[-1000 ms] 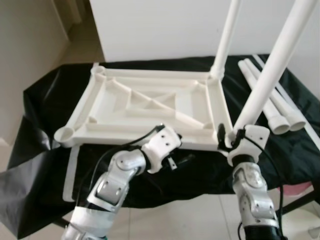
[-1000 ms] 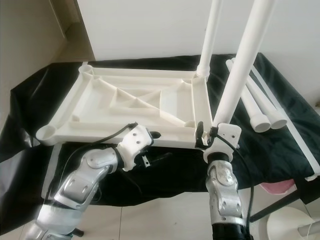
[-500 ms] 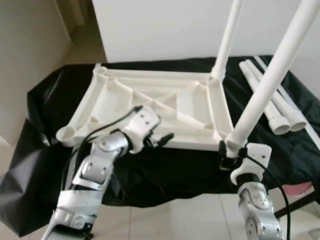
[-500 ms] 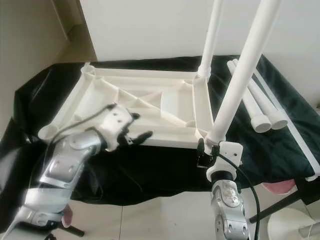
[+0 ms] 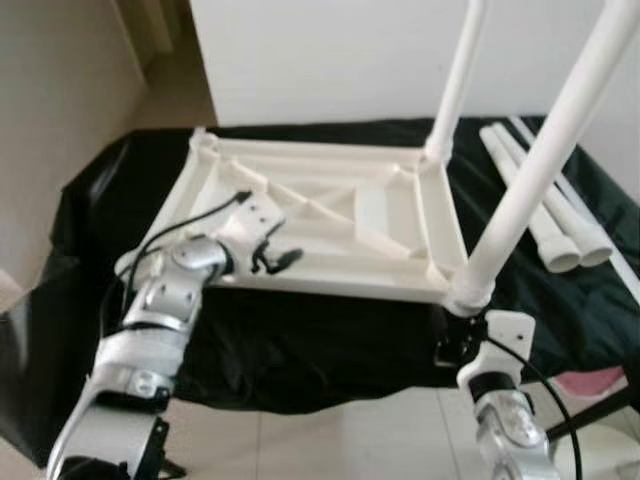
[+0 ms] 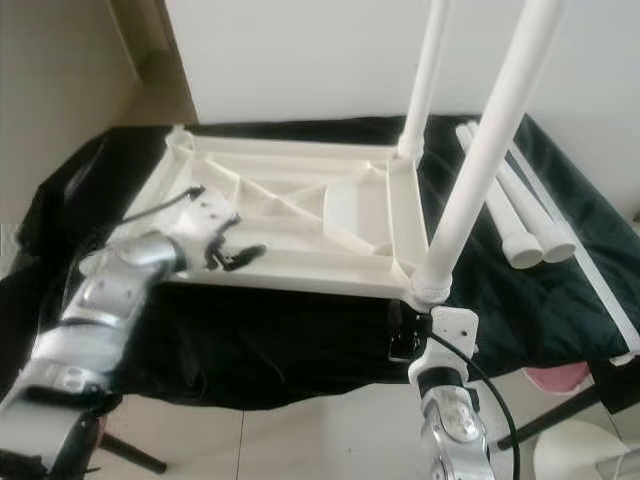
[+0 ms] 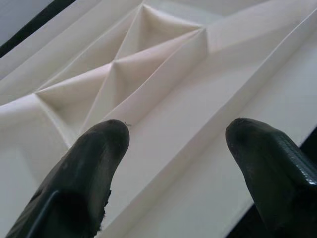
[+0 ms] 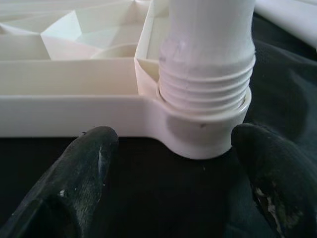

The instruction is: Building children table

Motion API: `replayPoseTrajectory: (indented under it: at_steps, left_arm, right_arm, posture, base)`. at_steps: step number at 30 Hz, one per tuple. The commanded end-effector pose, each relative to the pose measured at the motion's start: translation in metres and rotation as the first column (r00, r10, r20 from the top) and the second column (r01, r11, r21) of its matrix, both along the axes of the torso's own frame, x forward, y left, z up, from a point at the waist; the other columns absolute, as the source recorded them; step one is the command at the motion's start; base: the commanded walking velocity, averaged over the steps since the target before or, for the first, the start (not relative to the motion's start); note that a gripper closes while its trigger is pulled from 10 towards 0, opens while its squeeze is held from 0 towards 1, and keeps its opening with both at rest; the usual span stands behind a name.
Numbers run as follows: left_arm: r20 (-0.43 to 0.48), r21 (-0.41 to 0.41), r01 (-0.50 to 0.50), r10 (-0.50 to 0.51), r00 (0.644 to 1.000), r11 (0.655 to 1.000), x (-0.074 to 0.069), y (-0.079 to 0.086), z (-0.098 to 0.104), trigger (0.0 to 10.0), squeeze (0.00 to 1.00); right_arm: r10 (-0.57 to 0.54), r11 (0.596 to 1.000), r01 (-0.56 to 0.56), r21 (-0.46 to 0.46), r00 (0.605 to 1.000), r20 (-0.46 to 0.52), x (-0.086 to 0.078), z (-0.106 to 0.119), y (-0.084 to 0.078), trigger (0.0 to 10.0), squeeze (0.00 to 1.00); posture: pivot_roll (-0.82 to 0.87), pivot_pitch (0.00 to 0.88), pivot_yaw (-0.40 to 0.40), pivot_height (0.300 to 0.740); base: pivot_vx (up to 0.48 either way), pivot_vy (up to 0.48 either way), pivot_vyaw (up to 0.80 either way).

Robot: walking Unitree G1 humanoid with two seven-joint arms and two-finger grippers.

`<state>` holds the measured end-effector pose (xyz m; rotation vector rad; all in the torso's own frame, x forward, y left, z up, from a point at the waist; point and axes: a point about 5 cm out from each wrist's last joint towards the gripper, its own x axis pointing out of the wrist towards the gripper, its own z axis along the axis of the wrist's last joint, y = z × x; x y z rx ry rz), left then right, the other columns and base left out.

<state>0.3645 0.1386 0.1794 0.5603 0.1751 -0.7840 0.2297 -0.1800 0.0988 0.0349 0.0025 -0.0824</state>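
Tabletop (image 5: 320, 225), white plastic and turned underside up, is lying on a black cloth (image 5: 330, 340) that is draping the work surface; its ribbed underside with diagonal braces is facing the camera. Two white legs are standing upright in its corner sockets: the near leg (image 5: 540, 170) at about 4 o'clock of the panel and the far leg (image 5: 455, 80) at about 1 o'clock. Two loose legs (image 5: 545, 215) are lying side by side on the cloth at 3 o'clock of the tabletop, and a thin white strip (image 5: 590, 225) is lying just beyond them.

Left gripper (image 5: 275, 258) is reaching over the near-left part of the panel, at about 8 o'clock of its centre; in the left wrist view its fingers (image 7: 84, 173) are standing spread apart above a long rib, pinching nothing. An empty socket (image 5: 135, 262) is sitting at the near-left corner, just beside the left arm.

Right gripper (image 8: 173, 183) is hanging below the near-right corner, at 6 o'clock of the near leg. In the right wrist view its fingertips (image 8: 81, 168) are standing wide apart, one on either side of the socket and clear of it, over the black cloth. That view is showing the leg's threaded end (image 8: 205, 87) seated in the corner socket (image 8: 198, 134), with several thread ridges exposed above the rim. A white wall (image 5: 330, 55) is rising behind the cloth.
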Motion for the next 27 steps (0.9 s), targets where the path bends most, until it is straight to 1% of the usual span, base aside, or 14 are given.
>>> replayPoseTrajectory:
  at_steps: [1,3,5,8,10,11,13,14,18,21,22,23,26,27]
  left_arm:
    - [0.192,-0.009,-0.32,0.316,0.929,0.947,0.014,0.021,0.007,10.0,0.0]
    - [0.22,0.049,-0.355,0.336,0.916,0.934,0.018,0.03,0.007,10.0,0.0]
    - [0.252,0.117,-0.36,0.323,0.912,0.926,0.019,0.036,0.007,10.0,0.0]
    - [0.272,0.179,-0.366,0.312,0.91,0.913,0.021,0.043,0.005,10.0,0.0]
    - [0.275,0.238,-0.345,0.278,0.92,0.908,0.021,0.047,0.002,10.0,0.0]
    - [0.275,0.238,-0.345,0.278,0.92,0.908,0.021,0.047,0.002,10.0,0.0]
    - [0.233,0.275,-0.271,0.209,0.95,0.922,0.017,0.046,-0.004,10.0,0.0]
    - [0.233,0.275,-0.271,0.209,0.95,0.922,0.017,0.046,-0.004,10.0,0.0]
    - [0.151,0.317,-0.146,0.102,0.983,0.937,0.011,0.042,-0.015,10.0,0.0]
    - [0.137,0.328,-0.106,0.064,0.989,0.939,0.009,0.041,-0.017,10.0,0.0]
    - [0.114,0.327,-0.061,0.025,0.993,0.943,0.006,0.039,-0.018,10.0,0.0]
    - [0.114,0.327,-0.061,0.025,0.993,0.943,0.006,0.039,-0.018,10.0,0.0]
    - [0.019,0.324,0.063,-0.073,0.997,0.944,-0.004,0.037,-0.026,10.0,0.0]
    - [0.019,0.324,0.063,-0.073,0.997,0.944,-0.004,0.037,-0.026,10.0,0.0]
  right_arm:
    - [0.005,1.0,-0.005,0.004,1.0,-0.009,-0.001,-0.001,0.0,10.0,0.0]
    - [0.005,1.0,-0.005,0.004,1.0,-0.013,-0.003,-0.001,0.0,10.0,0.0]
    - [0.005,1.0,-0.004,0.003,1.0,-0.014,-0.003,-0.001,0.0,10.0,0.0]
    - [0.003,1.0,-0.003,0.001,1.0,-0.016,-0.004,-0.001,-0.001,10.0,0.0]
    - [0.001,1.0,-0.001,-0.002,1.0,-0.017,-0.005,-0.002,-0.003,10.0,0.0]
    - [0.001,1.0,-0.001,-0.002,1.0,-0.017,-0.005,-0.002,-0.003,10.0,0.0]
    - [-0.003,1.0,0.003,-0.005,1.0,-0.019,-0.005,-0.002,-0.005,10.0,0.0]
    - [-0.003,1.0,0.003,-0.005,1.0,-0.019,-0.005,-0.002,-0.005,10.0,0.0]
    - [-0.004,1.0,0.004,-0.007,1.0,-0.02,-0.002,-0.001,-0.009,10.0,0.0]
    - [0.0,1.0,0.0,-0.008,1.0,-0.019,-0.001,-0.001,-0.009,10.0,0.0]
    - [0.003,1.0,-0.003,-0.013,1.0,-0.017,0.002,0.0,-0.013,10.0,0.0]
    - [0.003,1.0,-0.003,-0.013,1.0,-0.017,0.002,0.0,-0.013,10.0,0.0]
    - [0.029,0.999,-0.029,-0.03,0.999,-0.015,0.013,0.002,-0.022,10.0,0.0]
    - [0.029,0.999,-0.029,-0.03,0.999,-0.015,0.013,0.002,-0.022,10.0,0.0]
  posture:
    - [-0.08,0.041,0.029,0.74]
    - [-0.08,0.041,0.031,0.74]
    - [-0.08,0.043,0.031,0.74]
    - [-0.09,0.044,0.033,0.74]
    - [-0.09,0.047,0.033,0.74]
    - [-0.09,0.047,0.033,0.74]
    - [-0.08,0.054,0.031,0.74]
    - [-0.08,0.054,0.031,0.74]
    - [-0.08,0.059,0.027,0.74]
    - [-0.07,0.062,0.025,0.74]
    - [-0.07,0.062,0.026,0.74]
    - [-0.07,0.062,0.026,0.74]
    - [-0.07,0.064,0.025,0.74]
    - [-0.07,0.064,0.025,0.74]
  base:
    - [0.0,0.0,0.0]
    - [0.0,0.0,0.0]
    - [0.0,0.0,0.0]
    - [0.0,0.0,0.0]
    - [0.0,0.0,0.0]
    - [0.0,0.0,0.0]
    - [0.0,0.0,0.0]
    - [0.0,0.0,0.0]
    - [0.0,0.0,0.0]
    - [0.0,0.0,0.0]
    - [0.0,0.0,0.0]
    - [0.0,0.0,0.0]
    - [0.0,0.0,0.0]
    - [0.0,0.0,0.0]
